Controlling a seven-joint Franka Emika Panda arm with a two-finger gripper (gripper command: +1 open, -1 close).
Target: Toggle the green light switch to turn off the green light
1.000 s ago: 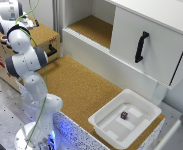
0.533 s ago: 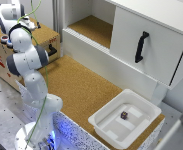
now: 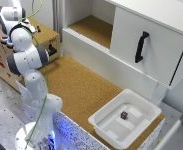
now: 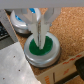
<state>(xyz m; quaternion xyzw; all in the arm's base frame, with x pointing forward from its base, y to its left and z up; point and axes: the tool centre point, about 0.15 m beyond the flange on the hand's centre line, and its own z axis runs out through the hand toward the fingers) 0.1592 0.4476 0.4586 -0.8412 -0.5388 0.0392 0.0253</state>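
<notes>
Green light switch [image 4: 42, 47] is sitting directly under the pincer [image 4: 41, 31] in the wrist view, its round green cap ringed by a pale, domed rim. The pincer's two pale fingers [image 4: 36, 22] are hanging close together over the cap, tips appearing to touch or nearly touch its green surface; actual contact cannot be confirmed. Nothing is being gripped between them. Whether the cap is glowing cannot be told from these views.

Just beside it, a second round button with a blue cap [image 4: 31, 11] and a similar pale rim is showing partly behind the fingers. Both buttons are resting on a cork-textured top surface of a wooden box [image 3: 5, 60], close to its edge.

In the exterior view, the white robot arm [image 3: 28, 60] is bending back over that box at the exterior view's left, with a thin green cable [image 3: 45, 75] running along it. The pincer and the switch are too small or hidden to be made out there.

Further out, a cork-covered table [image 3: 81, 90] is carrying a white tray [image 3: 108, 127] holding a small dark object [image 3: 124, 115]. Behind it, a white cabinet [image 3: 141, 30] is standing with a black handle [image 3: 141, 46] on its door and an open compartment to the exterior view's left of that door.
</notes>
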